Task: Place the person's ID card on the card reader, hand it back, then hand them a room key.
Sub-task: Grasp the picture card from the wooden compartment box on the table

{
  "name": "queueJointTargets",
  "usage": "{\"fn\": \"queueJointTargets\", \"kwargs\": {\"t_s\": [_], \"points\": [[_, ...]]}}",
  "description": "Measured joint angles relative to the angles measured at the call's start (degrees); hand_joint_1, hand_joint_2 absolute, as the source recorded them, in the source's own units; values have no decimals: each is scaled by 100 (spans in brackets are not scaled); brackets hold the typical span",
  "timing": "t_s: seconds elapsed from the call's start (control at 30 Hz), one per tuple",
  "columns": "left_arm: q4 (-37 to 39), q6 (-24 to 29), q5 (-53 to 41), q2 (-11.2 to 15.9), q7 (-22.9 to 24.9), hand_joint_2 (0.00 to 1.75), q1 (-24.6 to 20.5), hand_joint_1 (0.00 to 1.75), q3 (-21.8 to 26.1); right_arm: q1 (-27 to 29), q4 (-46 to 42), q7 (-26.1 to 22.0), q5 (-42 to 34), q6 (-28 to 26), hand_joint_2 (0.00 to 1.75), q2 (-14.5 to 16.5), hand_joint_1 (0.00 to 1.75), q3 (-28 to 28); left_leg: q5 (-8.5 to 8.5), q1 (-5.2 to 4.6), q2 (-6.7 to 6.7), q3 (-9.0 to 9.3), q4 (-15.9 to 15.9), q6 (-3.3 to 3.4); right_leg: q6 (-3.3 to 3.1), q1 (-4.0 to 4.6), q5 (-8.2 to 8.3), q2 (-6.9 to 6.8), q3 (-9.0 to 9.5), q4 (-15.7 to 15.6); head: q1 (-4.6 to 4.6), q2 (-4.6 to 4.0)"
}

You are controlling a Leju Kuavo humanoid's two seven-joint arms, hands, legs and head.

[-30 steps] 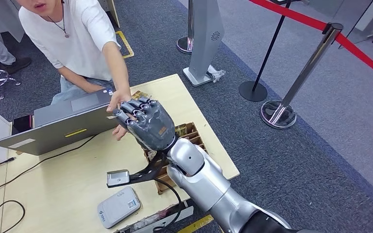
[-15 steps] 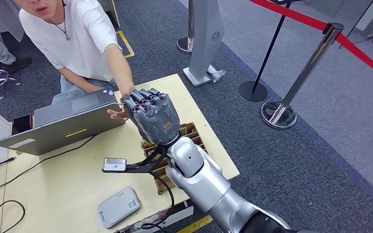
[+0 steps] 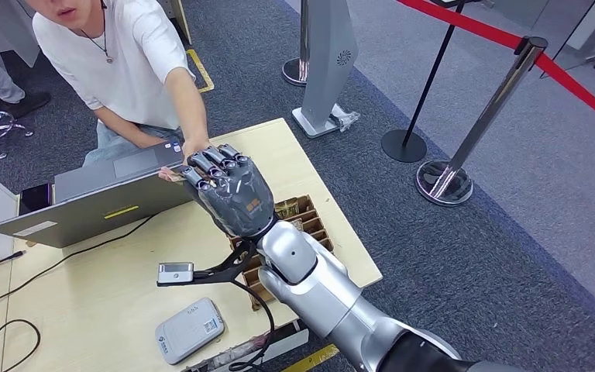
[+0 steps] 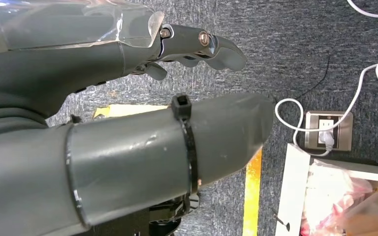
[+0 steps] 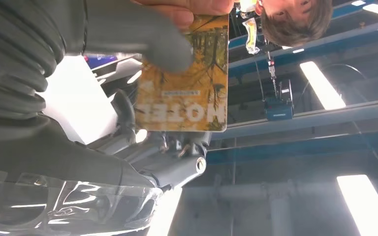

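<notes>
My right hand (image 3: 230, 195) is raised over the table's far side and holds a yellow room key card (image 5: 187, 83) printed "HOTEL". Its thumb (image 5: 142, 39) presses the card's face. The person's hand (image 3: 192, 149) reaches across the laptop and meets my fingertips; their fingers (image 5: 187, 7) grip the card's far edge. A sliver of the card (image 3: 172, 177) shows beside my fingers in the head view. The grey-white card reader (image 3: 190, 329) lies on the table near its front edge, with nothing on it. My left hand (image 4: 128, 123) hangs over the carpet, fingers (image 4: 202, 44) loosely extended and holding nothing.
An open laptop (image 3: 101, 194) stands on the wooden table (image 3: 108, 287) to the left. A wooden slotted card box (image 3: 304, 221) sits under my right forearm. Cables trail across the table's left side. Stanchions with a red rope (image 3: 511, 77) stand on the carpet to the right.
My right hand rose, then shifted left toward the laptop. The person's hand came up from beside my palm to my fingertips and took hold of the card.
</notes>
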Motion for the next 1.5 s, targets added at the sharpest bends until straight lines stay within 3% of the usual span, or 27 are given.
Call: {"fn": "queueJointTargets", "kwargs": {"t_s": [0.13,0.27,0.47,0.57,0.67,0.9,1.1,1.27,1.37,1.5], "points": [[0,3,3,0,-10,0,0,0,0,-4,74,-10,9,0,175,1,0,-4,0,0,0,0,0,0,0,0,0,0,-1,0,0,0],[0,4,3,0,-9,0,0,0,-1,-3,138,1,0,0,0,1,0,-19,0,0,0,0,0,0,0,0,0,0,-1,0,0,0],[0,11,4,-1,-8,0,0,0,-1,2,258,-425,-552,0,0,31,0,-130,0,0,1,0,0,0,0,0,0,1,-1,0,0,0],[0,13,28,-1,-9,0,0,0,-1,1,447,-1084,-1622,1,0,115,0,-253,0,0,0,0,0,0,0,0,0,0,0,0,0,0],[0,19,63,0,-16,0,1,0,-1,-1,611,-1448,-2842,115,0,149,0,-251,0,0,0,0,0,0,0,0,0,0,-1,0,0,0],[0,31,179,5,-80,0,12,0,2,48,549,-1996,-5655,1632,0,132,0,-3,0,0,1,0,0,0,0,1,0,1,-3,0,1,0],[0,31,254,24,-127,0,30,0,5,218,380,-2220,-6996,2565,0,24,0,239,0,1,1,-2,0,0,0,1,-1,1,-4,0,0,0],[0,53,280,36,-135,0,41,0,10,343,274,-2153,-6844,2494,0,-92,0,430,0,1,1,-2,0,0,0,0,-1,1,-4,0,0,0],[0,62,284,44,-147,0,53,0,10,366,214,-1875,-6052,2102,0,-204,0,551,0,0,1,-2,0,0,0,0,0,1,-3,0,0,0],[0,55,298,50,-147,0,68,0,10,391,56,-1413,-4968,1998,0,-406,0,673,0,0,0,-2,0,0,0,0,0,0,-3,0,1,0]]}}
